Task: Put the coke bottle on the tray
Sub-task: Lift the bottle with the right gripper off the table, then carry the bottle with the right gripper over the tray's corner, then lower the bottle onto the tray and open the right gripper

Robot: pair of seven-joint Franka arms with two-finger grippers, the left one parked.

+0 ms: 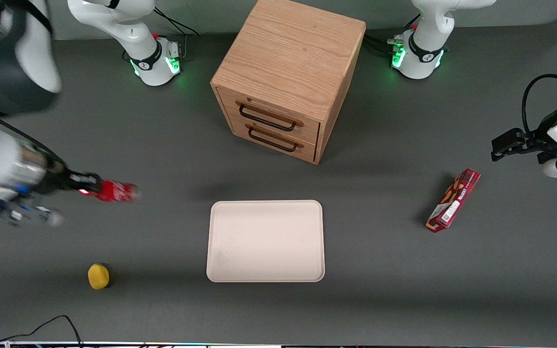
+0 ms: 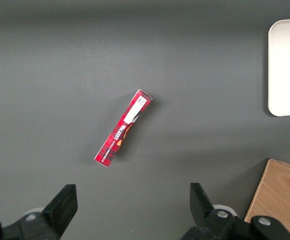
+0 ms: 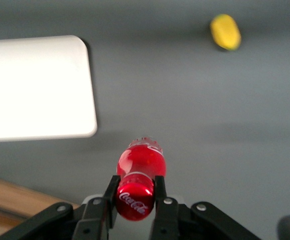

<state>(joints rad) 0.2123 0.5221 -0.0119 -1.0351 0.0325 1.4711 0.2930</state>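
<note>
My right gripper (image 1: 85, 185) is shut on the coke bottle (image 1: 115, 191), a small bottle with a red cap, red label and clear base. It holds the bottle by the cap end, hanging upright above the table, toward the working arm's end. In the right wrist view the fingers (image 3: 160, 192) clamp the cap of the bottle (image 3: 140, 165), my gripper (image 3: 134, 192) around it. The cream-beige tray (image 1: 265, 240) lies flat in front of the wooden cabinet, nearer the front camera, and shows in the right wrist view (image 3: 34, 87) and the left wrist view (image 2: 287, 67) too.
A wooden drawer cabinet (image 1: 285, 72) stands at the table's middle, farther from the front camera than the tray. A yellow ball (image 1: 98, 276) lies near the front edge, seen also in the right wrist view (image 3: 225, 32). A long red snack box (image 1: 453, 200) lies toward the parked arm's end.
</note>
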